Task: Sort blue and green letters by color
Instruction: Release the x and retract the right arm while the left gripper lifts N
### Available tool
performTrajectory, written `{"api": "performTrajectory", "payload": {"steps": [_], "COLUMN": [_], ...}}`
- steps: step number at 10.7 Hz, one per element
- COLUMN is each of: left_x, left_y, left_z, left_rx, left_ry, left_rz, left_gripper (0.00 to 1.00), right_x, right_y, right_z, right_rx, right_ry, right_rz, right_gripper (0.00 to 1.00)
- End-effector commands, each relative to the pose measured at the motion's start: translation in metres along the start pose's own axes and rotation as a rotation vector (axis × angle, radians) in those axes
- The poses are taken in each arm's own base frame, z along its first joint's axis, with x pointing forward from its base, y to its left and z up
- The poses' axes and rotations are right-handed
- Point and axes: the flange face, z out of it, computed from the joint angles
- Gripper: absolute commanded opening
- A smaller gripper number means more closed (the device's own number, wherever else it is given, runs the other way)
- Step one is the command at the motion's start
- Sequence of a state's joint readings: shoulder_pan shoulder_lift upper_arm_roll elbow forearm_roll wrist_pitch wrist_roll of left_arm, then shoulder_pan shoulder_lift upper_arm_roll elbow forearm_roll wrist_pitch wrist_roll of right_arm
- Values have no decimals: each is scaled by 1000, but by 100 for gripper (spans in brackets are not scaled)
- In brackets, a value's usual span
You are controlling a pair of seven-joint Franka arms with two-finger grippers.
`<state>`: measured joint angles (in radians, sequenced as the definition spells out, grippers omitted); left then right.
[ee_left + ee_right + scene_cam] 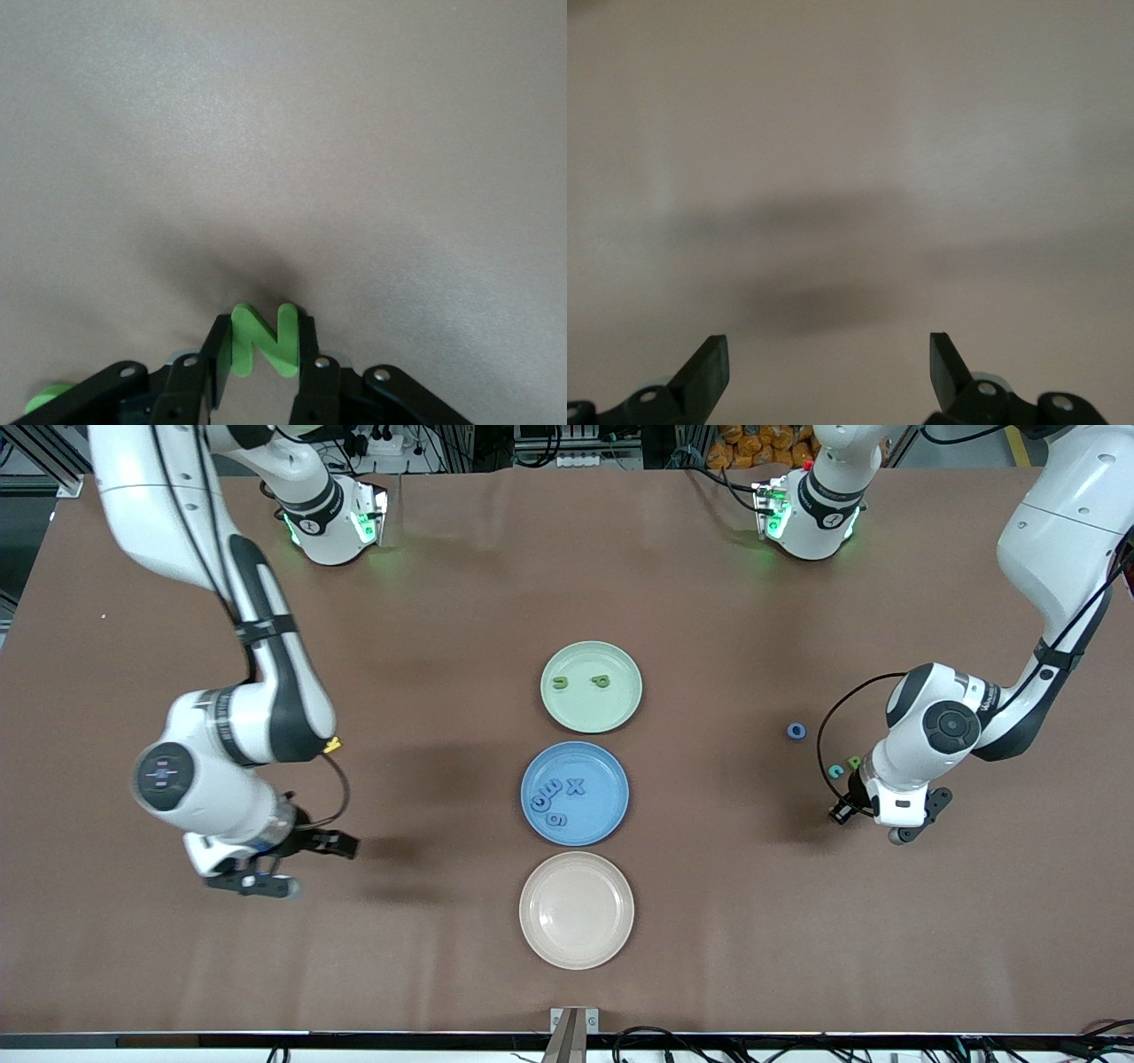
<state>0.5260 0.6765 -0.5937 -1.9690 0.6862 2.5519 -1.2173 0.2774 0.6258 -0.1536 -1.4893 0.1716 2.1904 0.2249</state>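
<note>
Here, a wide brown table (443,974) fills the scene, with two white robot arms reaching over it from their bases along one edge. Three round plates sit in a row down the middle: a cream plate (576,948) nearest the front camera, a blue plate (602,819) next, and a pale green plate (611,713) farthest from it. The right gripper (828,367) hangs above bare table toward the right arm's end, level with the gap between the blue and cream plates; its fingers stand wide apart and hold nothing. The left gripper (262,354) is low over the table toward the left arm's end, its fingers closed on a green letter N (262,338), pinched upright between the two pads. On the blue plate lie four blue letters (557,799), clustered and touching or nearly so. On the green plate lie two green letters (580,682), set a little apart. Near the left arm's wrist, a blue letter O (796,731) lies alone on the table, and closer to the gripper rest a small teal letter (834,771) and a small green piece (854,762), side by side.
</note>
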Motion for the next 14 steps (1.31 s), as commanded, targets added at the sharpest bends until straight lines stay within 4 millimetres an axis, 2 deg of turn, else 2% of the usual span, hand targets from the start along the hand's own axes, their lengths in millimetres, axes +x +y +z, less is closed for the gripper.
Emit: {"api": "performTrajectory", "payload": {"steps": [1,2,4,5,6,8,9,11,13,14], "left_x": [-3,-8,-18,-26,-37,-67,-94,-131,-172,-201], "left_y": [7,11,26,37,50,77,97,126,148,162], "left_z": [-10,-10,-26,-33,-39,-47,-49,-56,-58,-60], "left_rx": [2,10,18,8,-11,-40,-48,-69,-78,-84], "left_ry": [39,35,51,53,49,38,32,30,18,9], "left_rz": [19,29,43,42,23,-7,-24,-61,-92,-111], "left_gripper": [0,0,0,0,0,0,0,0,0,0], "right_x": [11,16,15,11,6,-5,-14,-32,-53,-63], "right_y": [60,83,121,144,154,165,167,176,177,177], "right_z": [-39,-50,-76,-96,-119,-171,-198,-236,-279,-296], "right_rx": [6,2,-83,-158,-214,-228,-225,-220,-212,-202], "right_ry": [38,52,56,41,25,48,44,15,-17,-48], "right_rz": [68,71,-14,-34,-69,-65,-57,-104,-103,-96], "right_gripper": [100,100,100,100,100,100,100,100,100,100]}}
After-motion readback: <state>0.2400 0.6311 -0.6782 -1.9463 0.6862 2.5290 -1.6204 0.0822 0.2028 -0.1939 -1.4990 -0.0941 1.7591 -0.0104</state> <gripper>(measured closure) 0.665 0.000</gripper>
